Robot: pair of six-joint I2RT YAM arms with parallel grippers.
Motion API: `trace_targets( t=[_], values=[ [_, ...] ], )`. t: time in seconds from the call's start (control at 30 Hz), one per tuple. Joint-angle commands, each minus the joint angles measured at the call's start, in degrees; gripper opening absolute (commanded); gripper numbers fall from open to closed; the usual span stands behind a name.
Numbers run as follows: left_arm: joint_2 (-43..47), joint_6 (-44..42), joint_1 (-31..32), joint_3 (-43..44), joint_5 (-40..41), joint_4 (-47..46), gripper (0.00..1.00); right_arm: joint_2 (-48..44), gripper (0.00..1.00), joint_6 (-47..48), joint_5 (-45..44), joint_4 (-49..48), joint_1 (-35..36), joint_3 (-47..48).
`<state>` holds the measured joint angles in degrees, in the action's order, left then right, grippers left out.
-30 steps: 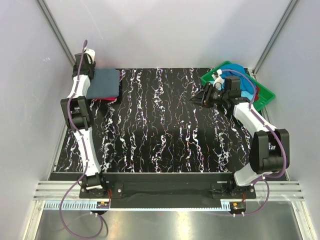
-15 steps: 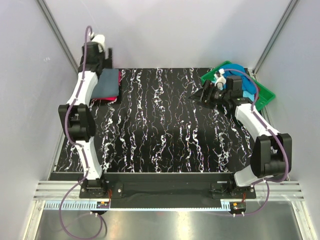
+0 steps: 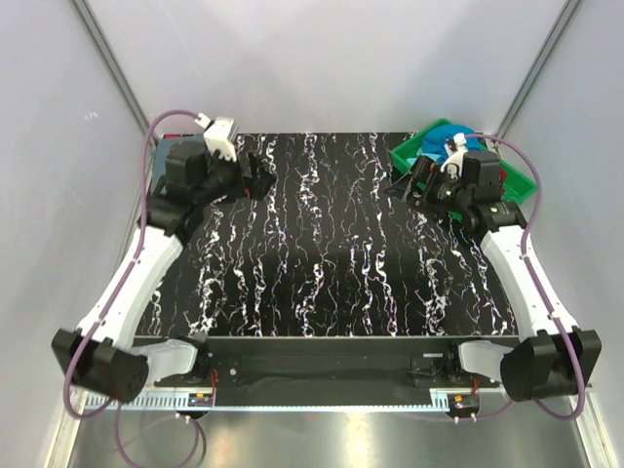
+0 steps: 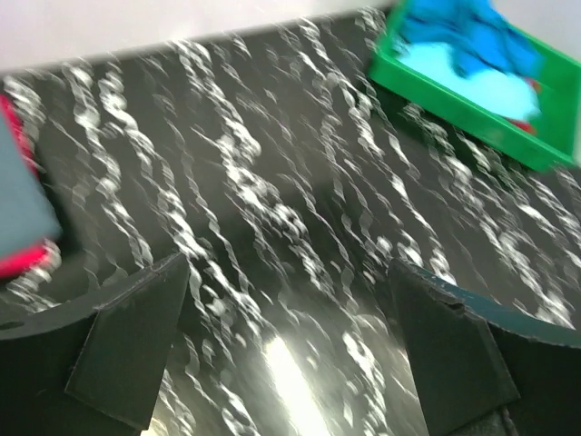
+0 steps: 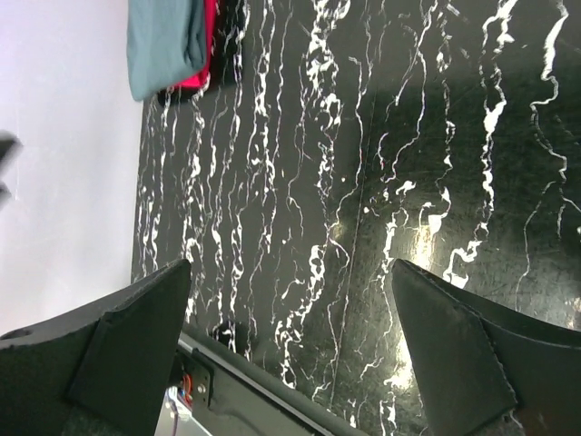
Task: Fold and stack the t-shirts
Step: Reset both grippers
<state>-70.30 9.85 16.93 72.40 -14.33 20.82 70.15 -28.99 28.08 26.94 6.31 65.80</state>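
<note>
A folded slate grey-blue t-shirt (image 5: 166,38) lies on a bright red-pink one (image 5: 208,44) at the table's far left. Both also show at the left wrist view's edge, the grey-blue shirt (image 4: 20,207) above the red-pink one (image 4: 25,262). From above, my left arm covers most of this stack. Turquoise and blue t-shirts (image 4: 472,50) lie crumpled in the green tray (image 4: 472,129) at the far right (image 3: 444,132). My left gripper (image 3: 259,181) (image 4: 286,272) hangs open just right of the stack, over bare table. My right gripper (image 3: 400,185) (image 5: 290,268) is open and empty beside the tray.
The green tray (image 3: 518,185) sits at the table's far right corner, with a sliver of red cloth (image 4: 536,89) in it. The black marbled tabletop (image 3: 322,253) spans the middle. Grey walls stand on both sides, and the arm bases and a metal rail (image 3: 322,375) line the near edge.
My left arm has swung off the stack toward the table's middle, and its lower links now lie low at the left. Both grippers have opened wide. My right gripper shifted slightly toward the tray.
</note>
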Motion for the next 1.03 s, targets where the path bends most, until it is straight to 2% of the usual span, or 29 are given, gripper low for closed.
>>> trace_targets(
  t=[0.0, 0.13, 0.27, 1.0],
  values=[
    [6.4, 3.9, 0.1, -5.5, -8.4, -1.0, 0.99, -4.4, 1.00, -1.2, -3.9, 2.0, -0.1, -0.7],
    [13.1, 4.8, 0.1, -11.0, -9.1, -0.5, 0.99, -9.0, 1.00, -0.6, -5.0, 2.0, -0.1, -3.3],
    [15.5, 5.1, 0.0, -14.1, -8.5, -1.1, 0.99, -12.1, 1.00, 0.0, -6.4, 2.0, -0.1, -4.5],
    [18.4, 6.1, 0.0, -15.7, -10.2, -3.2, 0.99, -13.8, 1.00, -0.7, -6.2, 1.4, -0.1, -5.9]
  ],
)
